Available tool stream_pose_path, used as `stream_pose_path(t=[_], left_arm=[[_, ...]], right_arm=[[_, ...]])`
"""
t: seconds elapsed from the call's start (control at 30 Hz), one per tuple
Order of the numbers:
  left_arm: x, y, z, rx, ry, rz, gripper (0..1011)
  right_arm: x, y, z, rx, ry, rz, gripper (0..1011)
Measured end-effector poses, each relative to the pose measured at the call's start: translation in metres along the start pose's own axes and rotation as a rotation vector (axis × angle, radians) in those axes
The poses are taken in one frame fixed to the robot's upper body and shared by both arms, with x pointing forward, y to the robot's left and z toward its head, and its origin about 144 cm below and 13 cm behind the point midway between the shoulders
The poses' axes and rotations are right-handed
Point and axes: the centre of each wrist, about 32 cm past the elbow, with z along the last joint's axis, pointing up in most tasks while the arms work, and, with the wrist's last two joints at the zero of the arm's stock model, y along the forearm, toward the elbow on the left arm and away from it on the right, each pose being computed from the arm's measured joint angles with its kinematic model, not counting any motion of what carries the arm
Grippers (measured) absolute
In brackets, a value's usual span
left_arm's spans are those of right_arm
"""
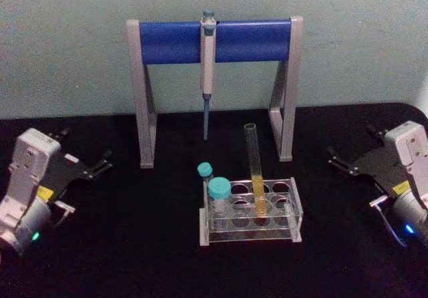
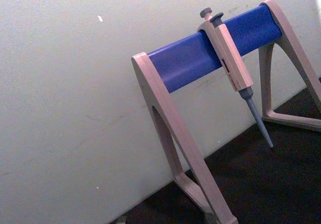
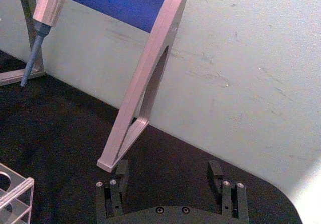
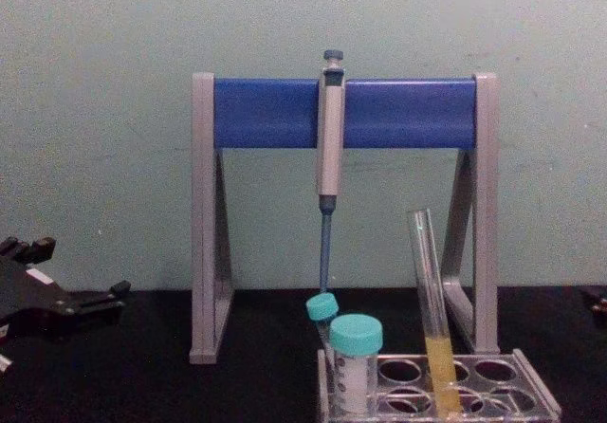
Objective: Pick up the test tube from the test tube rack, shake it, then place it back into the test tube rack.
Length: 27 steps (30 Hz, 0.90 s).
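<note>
Black worktop (image 1: 134,244); left end effector (image 1: 87,150) and right end effector (image 1: 351,145) gape empty.
We'd grip the tall clear glass test tube (image 1: 253,158), tilted in the low clear plastic rack (image 1: 296,208), above its yellow liquid, using the right one.

The test tube (image 1: 255,161) is clear glass, yellow in its lower part, standing in a clear-greyish test tube rack (image 1: 296,208). At its nine o'clock, two tubes (image 1: 218,208) wear teal caps (image 1: 219,188). At twelve o'clock, the stand (image 1: 144,97) has grey legs and a blue bar (image 1: 170,42), holding a grey pipette (image 1: 208,57) with a blue tip (image 1: 206,121). The surface (image 1: 134,244) is black, the wall (image 1: 67,44) pale green.
</note>
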Motion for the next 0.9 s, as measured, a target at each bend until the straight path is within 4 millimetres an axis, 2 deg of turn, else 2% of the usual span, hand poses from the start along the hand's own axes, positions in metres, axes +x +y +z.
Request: stream_pose_path(t=[0.9], left_arm=[[0.0000, 0.0000, 0.0000, 0.000, 0.000, 0.000, 1002]], right_arm=[[0.0000, 0.0000, 0.0000, 0.000, 0.000, 0.000, 1000]])
